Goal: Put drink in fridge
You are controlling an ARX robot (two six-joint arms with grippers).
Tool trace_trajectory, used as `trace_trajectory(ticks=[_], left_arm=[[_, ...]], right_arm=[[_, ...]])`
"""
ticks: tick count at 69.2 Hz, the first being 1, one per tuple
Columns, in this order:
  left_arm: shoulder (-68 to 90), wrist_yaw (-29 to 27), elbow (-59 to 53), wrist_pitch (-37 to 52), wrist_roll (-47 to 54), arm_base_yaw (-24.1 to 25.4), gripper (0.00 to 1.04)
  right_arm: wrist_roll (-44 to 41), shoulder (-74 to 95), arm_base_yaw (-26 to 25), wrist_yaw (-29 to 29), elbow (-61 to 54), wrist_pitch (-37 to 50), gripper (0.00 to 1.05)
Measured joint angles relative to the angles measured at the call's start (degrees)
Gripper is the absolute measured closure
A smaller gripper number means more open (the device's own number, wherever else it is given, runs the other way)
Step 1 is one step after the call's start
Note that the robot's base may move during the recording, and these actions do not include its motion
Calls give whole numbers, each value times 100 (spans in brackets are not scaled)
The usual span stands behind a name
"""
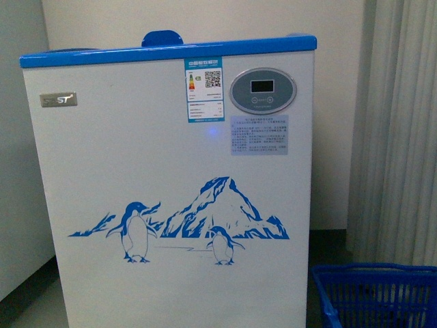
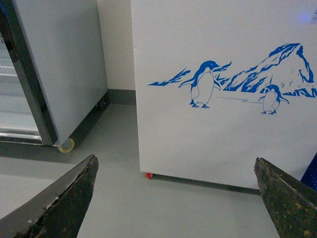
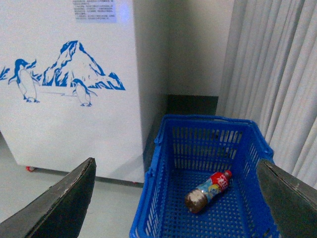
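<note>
Fridge [image 1: 171,205]: a white chest freezer that fills most of the front view, upright on the grey floor, with its front face toward the robot.
Top rim [image 1: 171,51]: blue, running across the top of the fridge. A blue hump [image 1: 162,37] rises behind it. Whether the lid is open cannot be told.
Oval display [image 1: 263,90]: high on the fridge front, toward its right side, just beside the energy label [image 1: 205,89].
Penguin-and-mountain drawing [image 1: 184,219]: blue, across the lower half of the fridge front.
Drink [image 3: 208,191]: a small bottle with a red cap and dark contents. It lies on its side on the basket bottom, outside the fridge and touched by neither claw.
Basket [image 3: 198,124]: blue plastic mesh, on the floor just right of the fridge's front right corner.
Curtain [image 3: 277,74]: pale and pleated, right of the fridge, behind the basket.
Cabinet [image 2: 64,64]: grey-white, on a castor [image 2: 66,145], left of the fridge with a gap between them.
Left gripper [image 2: 174,159]: jaws wide apart and empty, facing the fridge's lower front.
Right gripper [image 3: 176,161]: jaws wide apart and empty, above the basket beside the fridge.
</note>
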Motion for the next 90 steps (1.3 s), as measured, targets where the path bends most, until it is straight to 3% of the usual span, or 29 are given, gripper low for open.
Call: trace_trajectory(ticks=[64,69,72,77,80,90], left_arm=[[4,0,0,0,0,0,8],[7,-4,0,0,0,0,8],[4,0,0,0,0,0,8],[4,-2,0,0,0,0,8],[4,-2,0,0,0,0,8],[4,0,0,0,0,0,8]], right_arm=[[15,20,4,42,4,-13,8],[485,901,92,1145,553,-1303,8],[813,2267,-332,1661,1005,-1832,8],[1152,4693,-1255,1508,1388,-929,8],[1338,5919,-1545,1499,1659,-343,8],[2083,9313,-1742,1587,2750,719,8]])
